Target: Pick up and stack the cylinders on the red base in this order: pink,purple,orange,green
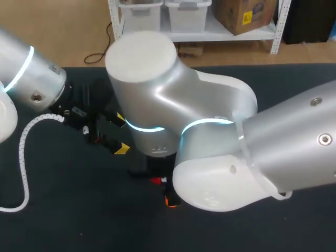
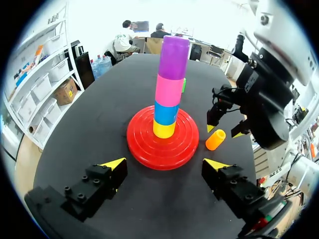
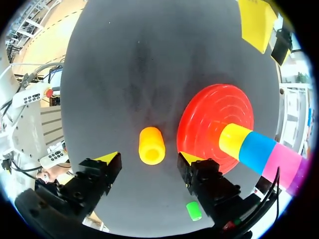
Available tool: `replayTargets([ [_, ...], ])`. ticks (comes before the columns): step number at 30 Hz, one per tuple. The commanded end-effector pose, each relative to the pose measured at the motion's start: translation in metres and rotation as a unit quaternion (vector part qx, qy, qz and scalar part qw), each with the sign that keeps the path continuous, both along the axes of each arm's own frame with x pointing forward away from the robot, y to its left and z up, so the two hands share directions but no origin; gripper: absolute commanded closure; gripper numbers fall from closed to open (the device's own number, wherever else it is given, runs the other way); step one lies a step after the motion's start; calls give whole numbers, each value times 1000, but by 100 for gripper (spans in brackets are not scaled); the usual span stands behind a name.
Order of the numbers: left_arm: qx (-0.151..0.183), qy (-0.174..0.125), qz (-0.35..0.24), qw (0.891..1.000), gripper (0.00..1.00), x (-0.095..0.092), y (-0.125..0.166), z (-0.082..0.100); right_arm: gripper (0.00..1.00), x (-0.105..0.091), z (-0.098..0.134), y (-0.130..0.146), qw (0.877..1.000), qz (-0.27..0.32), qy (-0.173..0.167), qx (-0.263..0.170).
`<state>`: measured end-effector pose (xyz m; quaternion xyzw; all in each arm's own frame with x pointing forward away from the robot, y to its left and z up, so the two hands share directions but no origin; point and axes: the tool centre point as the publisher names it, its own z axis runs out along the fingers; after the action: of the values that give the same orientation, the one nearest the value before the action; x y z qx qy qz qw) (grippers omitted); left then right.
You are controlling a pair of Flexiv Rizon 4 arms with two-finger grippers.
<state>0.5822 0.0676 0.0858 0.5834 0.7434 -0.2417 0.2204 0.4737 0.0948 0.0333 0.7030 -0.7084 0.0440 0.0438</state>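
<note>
In the left wrist view the left gripper (image 2: 164, 164) hangs with its fingers spread wide and nothing between them, low over the black table (image 2: 89, 124) just in front of the red base (image 2: 144, 144). On the middle of the base stands an upright stack: a yellow cylinder (image 2: 164, 128) at the bottom, then a blue cylinder (image 2: 166, 112), the pink cylinder (image 2: 169, 89) and the purple cylinder (image 2: 173, 57) on top. A sliver of green behind the stack is probably the green cylinder (image 2: 184, 84); the right wrist view shows it (image 3: 193, 210) lying on the table beside that gripper's finger. Just beside the base the orange cylinder (image 2: 215, 139) stands upright. The right gripper (image 3: 148, 158) hovers over it, fingers apart on either side and not touching it. In the head view the right arm (image 1: 210, 142) hides nearly all of this.
</note>
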Motion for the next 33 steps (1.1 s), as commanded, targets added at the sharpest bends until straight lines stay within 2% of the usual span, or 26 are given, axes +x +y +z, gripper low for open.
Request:
replayTargets([
  [1,2,1,0,1000,0,1,0,0,31,-1,-4,0,1000,-2,-4,7],
  [4,2,1,0,1000,0,1,0,0,37,0,-4,2,1000,-3,-5,6],
  [7,2,1,0,1000,0,1,0,0,49,0,-3,3,1000,-3,-6,6],
  [18,2,1,0,1000,0,1,0,0,59,-2,-3,5,1000,1,-7,5],
  [21,2,1,0,1000,0,1,0,0,78,-3,-3,6,1000,3,-8,3],
  [23,2,1,0,1000,0,1,0,0,100,-3,-3,6,1000,3,-9,2],
  [29,2,1,0,1000,0,1,0,0,100,-1,5,5,1000,6,-19,-11],
  [33,2,1,0,1000,0,1,0,0,100,3,21,3,1000,2,-22,-14],
])
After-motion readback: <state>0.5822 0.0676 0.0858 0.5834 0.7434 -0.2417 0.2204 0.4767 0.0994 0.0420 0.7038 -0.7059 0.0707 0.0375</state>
